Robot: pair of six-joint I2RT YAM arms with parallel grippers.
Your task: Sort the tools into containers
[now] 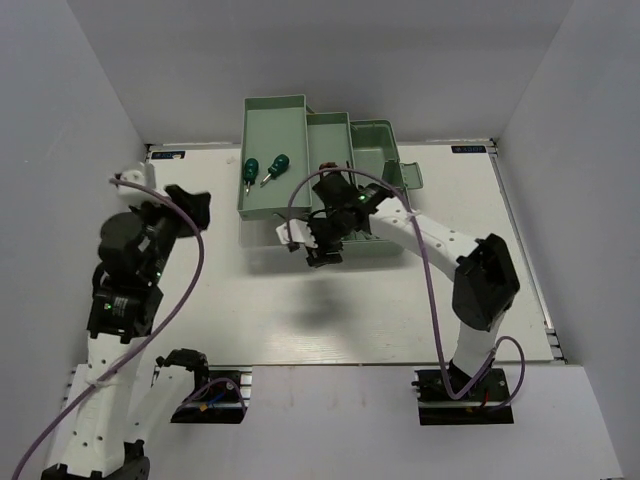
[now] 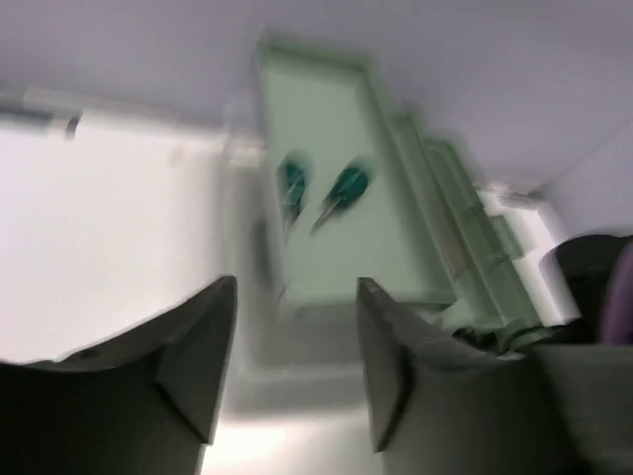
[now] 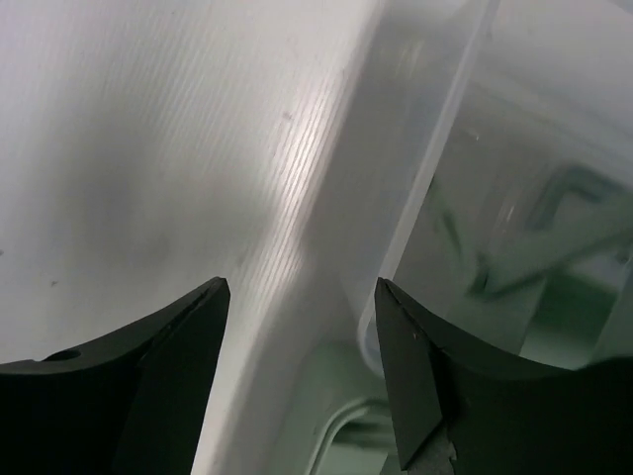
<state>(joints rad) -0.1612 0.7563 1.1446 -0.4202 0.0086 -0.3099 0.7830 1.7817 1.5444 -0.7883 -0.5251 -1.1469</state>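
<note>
Two stubby green-handled screwdrivers [image 1: 250,165] lie side by side in the leftmost pale mint-green tray compartment [image 1: 285,110] of the plastic toolbox [image 1: 375,140], at the middle of the desk's [image 1: 400,310] far edge. The right tool [image 3: 302,287] hangs at the box's near side, fingers apart and empty. The left tool [image 2: 297,287], also apart and empty, hovers near the left edge.

Bare tabletop [image 1: 380,320] lies open near-centre — the toolbox [image 1: 275,130] and right arm [image 1: 430,235] block the far middle.

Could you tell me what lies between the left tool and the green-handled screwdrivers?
Only bare white table and the pale mint-green tray wall, in the top view.
</note>
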